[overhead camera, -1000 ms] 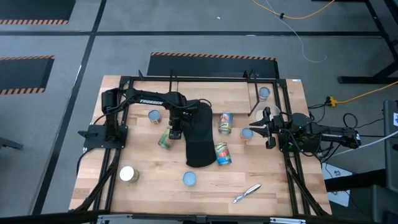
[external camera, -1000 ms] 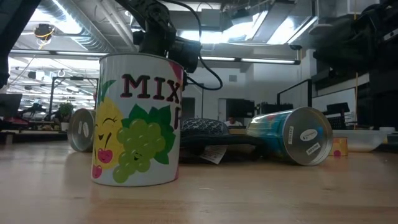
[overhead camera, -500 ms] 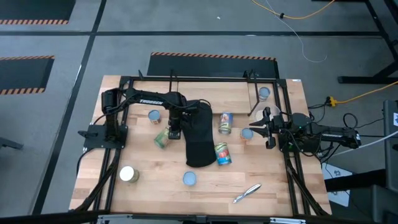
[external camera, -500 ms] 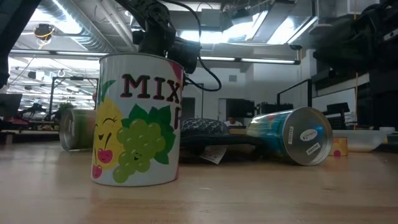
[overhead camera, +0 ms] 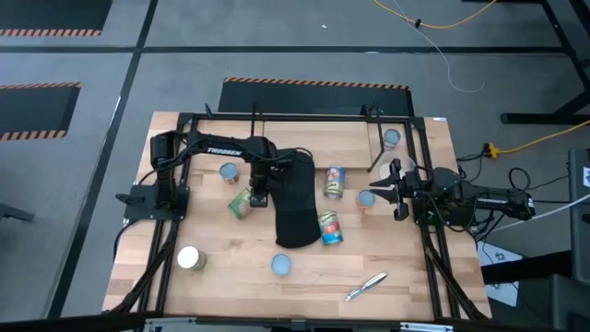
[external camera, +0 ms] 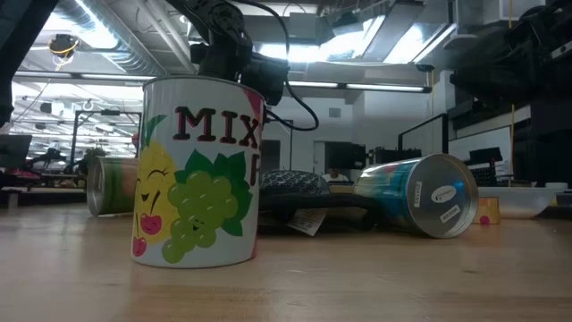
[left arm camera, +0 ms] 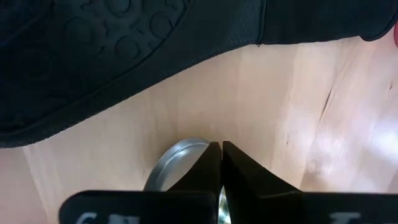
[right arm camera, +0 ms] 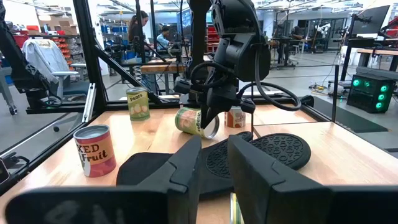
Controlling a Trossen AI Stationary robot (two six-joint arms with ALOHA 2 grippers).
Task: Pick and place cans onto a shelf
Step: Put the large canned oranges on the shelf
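Jaws of the left gripper point(overhead camera: 258, 196) look closed from above, just beside a green-labelled tin can lying on its side point(overhead camera: 241, 205) by a black oven mitt point(overhead camera: 295, 201); the right gripper point(overhead camera: 389, 191) waits slightly parted near the black-rod wooden shelf point(overhead camera: 406, 140). At table height, that can point(external camera: 112, 186) lies flat. The left wrist camera shows fingertips point(left arm camera: 211, 163) pressed together above the can's rim point(left arm camera: 177, 157). I would open wide first, straddle the body, then squeeze gently, since it may roll.

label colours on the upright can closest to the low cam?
White can with yellow lemon, green grapes, dark red lettering; clearest in the low view.
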